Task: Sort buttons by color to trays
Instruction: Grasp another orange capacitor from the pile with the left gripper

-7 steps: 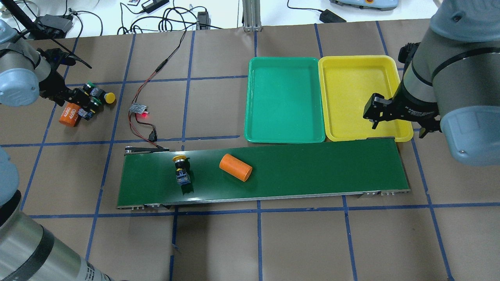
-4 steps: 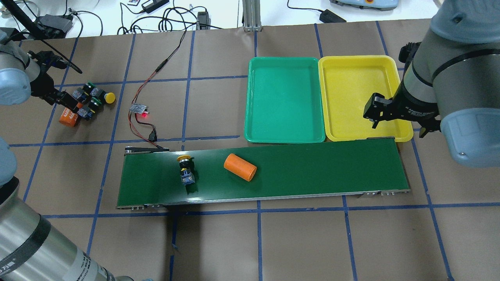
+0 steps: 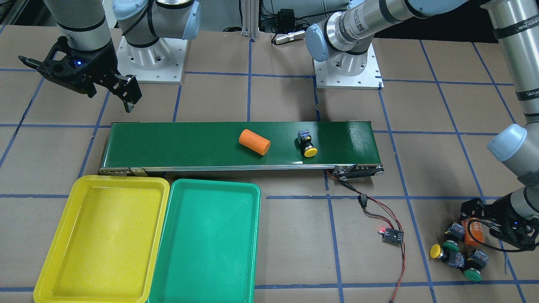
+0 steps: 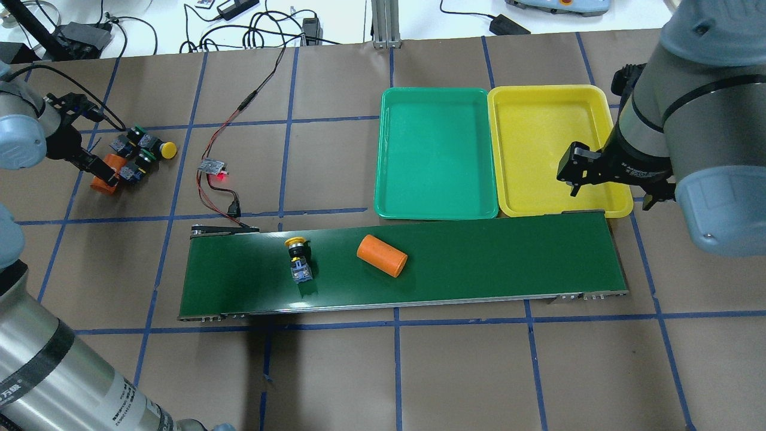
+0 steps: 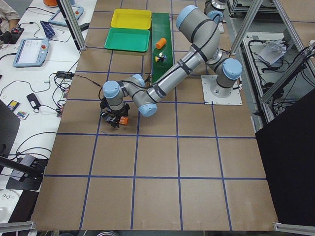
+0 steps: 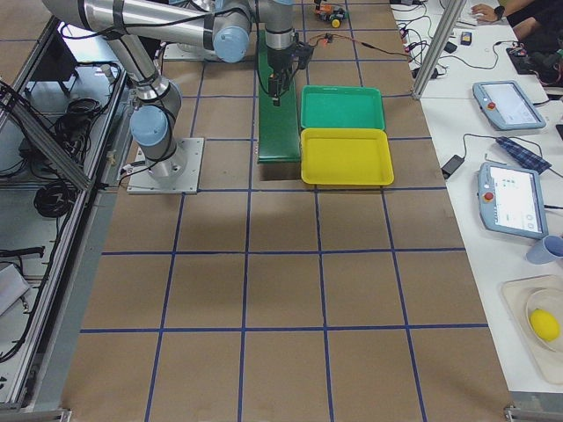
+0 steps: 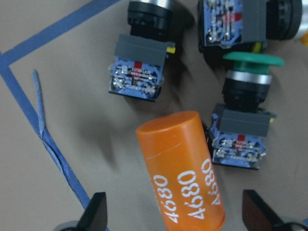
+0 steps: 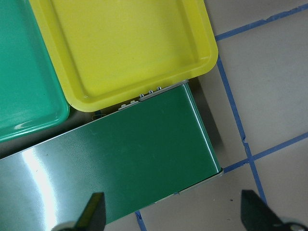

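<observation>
**Overhead exterior: belt load advanced, left gripper lowered**

Overhead exterior. A yellow-capped button (image 4: pixel 297 258) and an orange cylinder (image 4: pixel 382 255) are found on the conveyor belt (image 4: pixel 508 257). Both have been carried nearer the trays than a second ago. The green tray (image 4: pixel 437 91) and yellow tray (image 4: pixel 550 90) lie side by side beyond the belt. The left gripper (image 4: pixel 96 170) has been lowered to the 4680 cylinder at the edge of the button cluster (image 4: pixel 137 152). The right gripper (image 4: pixel 607 194) is unmoved over the yellow tray's near rim.

Left wrist-mounted. Fingers (image 7: pixel 96 211) are spread wide and nothing is grasped. The 4680 cylinder (image 7: pixel 183 168) lies between them, untouched, and three buttons are noted just beyond.

Right wrist-mounted. Fingers (image 8: pixel 94 211) are spread wide and nothing is held.
</observation>
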`<state>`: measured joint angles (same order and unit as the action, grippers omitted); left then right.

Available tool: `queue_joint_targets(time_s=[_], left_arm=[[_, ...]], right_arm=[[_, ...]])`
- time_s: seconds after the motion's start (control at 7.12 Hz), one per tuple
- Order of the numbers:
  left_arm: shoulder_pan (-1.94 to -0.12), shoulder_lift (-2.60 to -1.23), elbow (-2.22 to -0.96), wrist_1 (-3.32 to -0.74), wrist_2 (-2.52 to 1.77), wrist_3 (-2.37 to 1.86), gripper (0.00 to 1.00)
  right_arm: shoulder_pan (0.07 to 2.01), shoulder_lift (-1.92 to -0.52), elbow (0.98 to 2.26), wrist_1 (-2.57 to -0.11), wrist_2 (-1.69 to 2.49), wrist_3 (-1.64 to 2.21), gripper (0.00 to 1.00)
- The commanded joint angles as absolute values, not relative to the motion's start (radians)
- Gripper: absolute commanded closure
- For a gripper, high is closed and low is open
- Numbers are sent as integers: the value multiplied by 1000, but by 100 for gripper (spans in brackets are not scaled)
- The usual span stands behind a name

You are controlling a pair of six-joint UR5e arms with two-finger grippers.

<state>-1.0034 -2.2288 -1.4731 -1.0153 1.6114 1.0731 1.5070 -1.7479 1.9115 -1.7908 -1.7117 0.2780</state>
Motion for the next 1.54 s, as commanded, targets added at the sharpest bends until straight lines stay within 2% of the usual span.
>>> queue_joint_targets(time_s=[0.0, 0.14, 0.28, 0.7, 0.98, 1.4], left_arm=[[-1002, -2238, -1470, -1014, 1624, 1074, 53], [-996, -2230, -1460, -1038, 1624, 1071, 87], [-997, -2211, -1457, -1104, 1624, 1052, 97], [-1018, -2090, -1479, -1303, 1618, 872, 99], [-1147, -1981, -1500, -1423, 1623, 685, 99], [-1261, -1779, -1752, -1421, 1606, 374, 99]], right_arm=[[1506, -1747, 1911, -1793, -1707, 279, 0], [1506, -1747, 1913, -1792, -1713, 278, 0], [1506, -1747, 1911, -1795, -1707, 278, 0], [1506, -1747, 1913, -1792, -1707, 279, 0], [1508, -1749, 1914, -1784, -1716, 279, 0], [1508, -1752, 1939, -1778, -1723, 281, 0]])
